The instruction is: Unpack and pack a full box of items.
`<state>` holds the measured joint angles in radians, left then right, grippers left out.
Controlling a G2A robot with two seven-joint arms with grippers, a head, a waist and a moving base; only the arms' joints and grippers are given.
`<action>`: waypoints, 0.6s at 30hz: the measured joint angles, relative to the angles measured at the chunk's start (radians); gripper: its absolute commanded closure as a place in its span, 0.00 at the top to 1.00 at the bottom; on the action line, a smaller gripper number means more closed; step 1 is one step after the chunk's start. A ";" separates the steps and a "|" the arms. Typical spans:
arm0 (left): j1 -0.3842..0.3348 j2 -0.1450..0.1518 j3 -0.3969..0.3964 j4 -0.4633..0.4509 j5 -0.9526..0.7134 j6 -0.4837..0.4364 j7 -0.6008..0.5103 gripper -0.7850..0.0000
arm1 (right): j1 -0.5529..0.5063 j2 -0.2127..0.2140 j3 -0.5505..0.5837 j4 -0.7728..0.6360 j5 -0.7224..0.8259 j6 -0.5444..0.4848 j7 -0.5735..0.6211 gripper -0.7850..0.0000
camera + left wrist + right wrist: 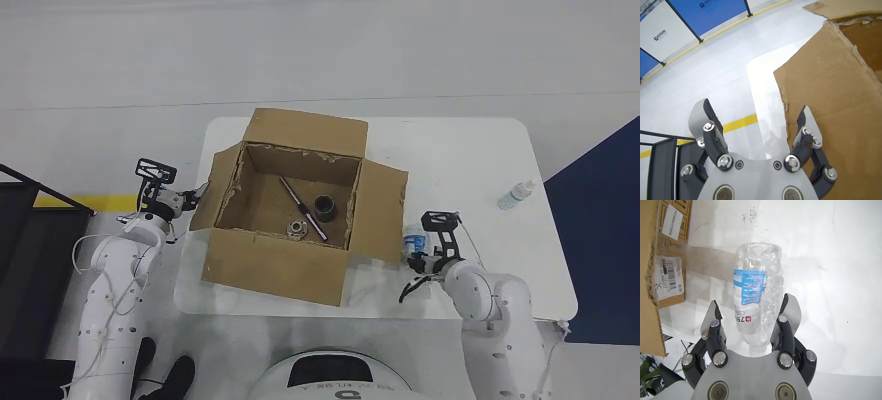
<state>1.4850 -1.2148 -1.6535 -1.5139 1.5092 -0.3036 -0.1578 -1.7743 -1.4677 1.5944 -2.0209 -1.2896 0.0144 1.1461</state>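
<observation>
White table [480,160] bears an open brown cardboard box [280,268]. Beside its right flap, a crinkled clear plastic disinfectant bottle [757,289] sits between the right gripper's [750,303] released jaws; an off-centre squeeze may roll it. The left gripper [755,105], spread and empty, may snag the left flap.

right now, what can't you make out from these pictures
Cap of the bottle: right wrist view, hidden behind the base of the right gripper.
What the small metal part in the box is: top view, too small.
Box floor along its near wall: top view, hidden by that wall.
Box inside: left wrist view, blocked by the flap, cut off at the edge.
</observation>
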 measured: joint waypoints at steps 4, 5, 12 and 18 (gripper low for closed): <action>0.000 0.000 0.000 0.000 0.000 0.000 0.000 1.00 | 0.007 0.004 -0.027 0.010 -0.044 0.013 0.013 0.62; 0.000 0.000 0.000 0.000 0.000 0.000 0.000 1.00 | 0.006 0.005 -0.035 0.011 -0.060 0.016 0.017 0.61; 0.000 0.000 0.000 0.000 0.000 0.000 0.000 1.00 | 0.013 0.007 -0.066 0.025 -0.134 0.089 0.021 0.46; 0.000 0.000 0.000 0.000 0.000 0.000 0.000 1.00 | 0.014 0.010 -0.061 0.026 -0.129 0.114 0.009 0.00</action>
<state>1.4850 -1.2148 -1.6535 -1.5139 1.5092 -0.3036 -0.1578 -1.7599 -1.4578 1.5329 -1.9947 -1.4190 0.1283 1.1551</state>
